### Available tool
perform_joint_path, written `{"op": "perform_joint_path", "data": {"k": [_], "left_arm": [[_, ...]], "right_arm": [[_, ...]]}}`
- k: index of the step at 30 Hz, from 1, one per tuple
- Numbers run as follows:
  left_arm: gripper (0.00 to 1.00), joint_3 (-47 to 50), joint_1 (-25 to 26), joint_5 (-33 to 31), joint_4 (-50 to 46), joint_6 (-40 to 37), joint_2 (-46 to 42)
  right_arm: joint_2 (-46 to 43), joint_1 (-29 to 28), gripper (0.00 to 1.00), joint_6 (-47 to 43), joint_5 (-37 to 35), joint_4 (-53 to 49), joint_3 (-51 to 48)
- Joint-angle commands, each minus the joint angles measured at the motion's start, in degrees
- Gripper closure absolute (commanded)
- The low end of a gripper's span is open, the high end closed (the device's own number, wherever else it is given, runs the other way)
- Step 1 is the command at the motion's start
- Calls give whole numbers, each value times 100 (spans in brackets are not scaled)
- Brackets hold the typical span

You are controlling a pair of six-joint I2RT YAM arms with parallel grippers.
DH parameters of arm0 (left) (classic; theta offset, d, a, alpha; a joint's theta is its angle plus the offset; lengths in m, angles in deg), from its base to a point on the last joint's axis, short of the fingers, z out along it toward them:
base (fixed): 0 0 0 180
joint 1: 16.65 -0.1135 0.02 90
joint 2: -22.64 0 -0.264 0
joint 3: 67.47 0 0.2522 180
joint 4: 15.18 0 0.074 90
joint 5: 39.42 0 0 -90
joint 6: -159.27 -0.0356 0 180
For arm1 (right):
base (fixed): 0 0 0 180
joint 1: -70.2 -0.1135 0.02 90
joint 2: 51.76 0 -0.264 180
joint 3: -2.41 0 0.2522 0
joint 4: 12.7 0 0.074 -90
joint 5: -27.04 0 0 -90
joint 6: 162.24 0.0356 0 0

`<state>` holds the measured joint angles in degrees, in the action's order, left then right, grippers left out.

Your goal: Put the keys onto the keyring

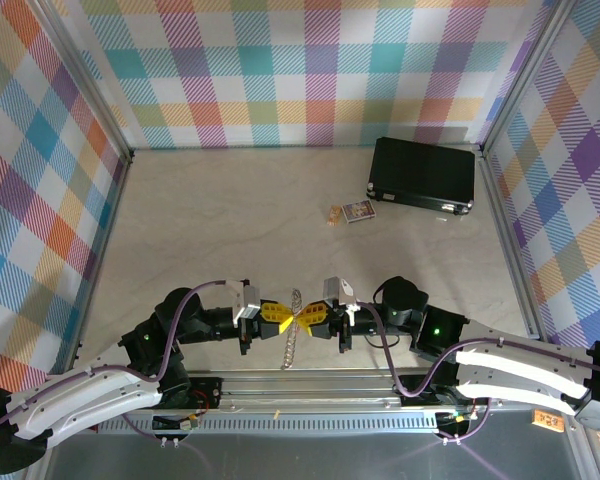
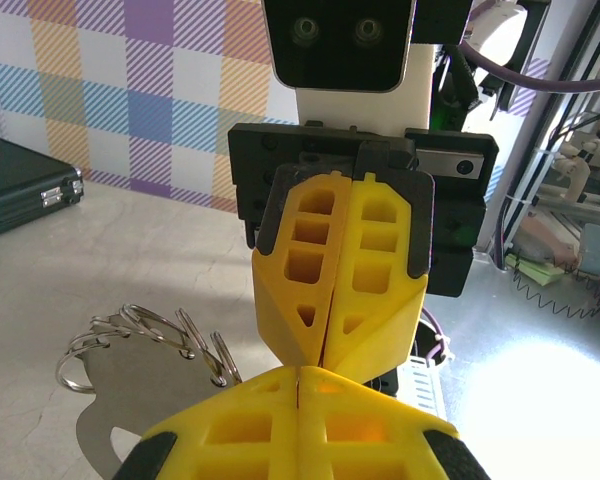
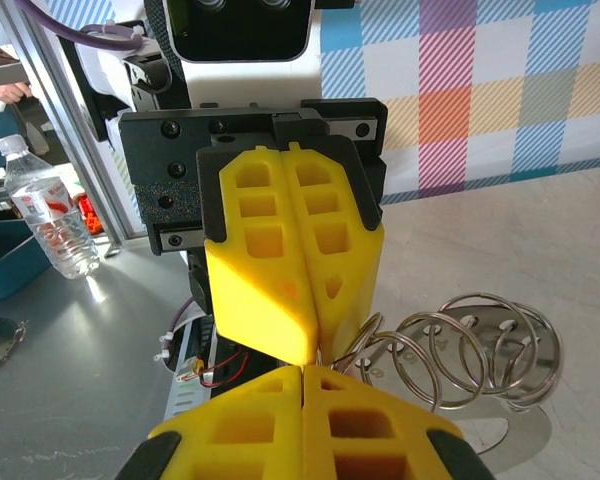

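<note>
At the near edge we find the left gripper (image 1: 279, 314) and the right gripper (image 1: 311, 318) nose to nose, each with its yellow ribbed jaws pressed shut. Which wire is pinched we cannot tell. The silver-grey coiled metal keyring (image 1: 291, 342) is held up between their meeting tips. Its long axis runs near to far, crosswise to both arms, so neither arm is nearer. In the left wrist view the keyring (image 2: 150, 330) sits just left of the fingertips. Farther back lie a small printed card (image 1: 358, 211) and a black rectangular case (image 1: 423, 172).
</note>
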<state>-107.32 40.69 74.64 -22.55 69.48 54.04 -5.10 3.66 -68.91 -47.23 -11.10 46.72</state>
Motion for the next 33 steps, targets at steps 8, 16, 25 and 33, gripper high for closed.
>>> {"op": "perform_joint_path", "data": {"k": [8,16,25,33], "left_arm": [[100,-146,39,-76,231,-60,95],[100,-125,37,-85,248,-63,90],[100,-98,40,-100,237,-55,60],[100,-81,40,-120,231,-54,42]], "right_arm": [[-99,-87,100,-337,545,313,62],[-89,-87,100,-539,624,172,78],[-186,-87,100,-695,616,99,17],[-323,-89,100,-752,572,71,-60]]}}
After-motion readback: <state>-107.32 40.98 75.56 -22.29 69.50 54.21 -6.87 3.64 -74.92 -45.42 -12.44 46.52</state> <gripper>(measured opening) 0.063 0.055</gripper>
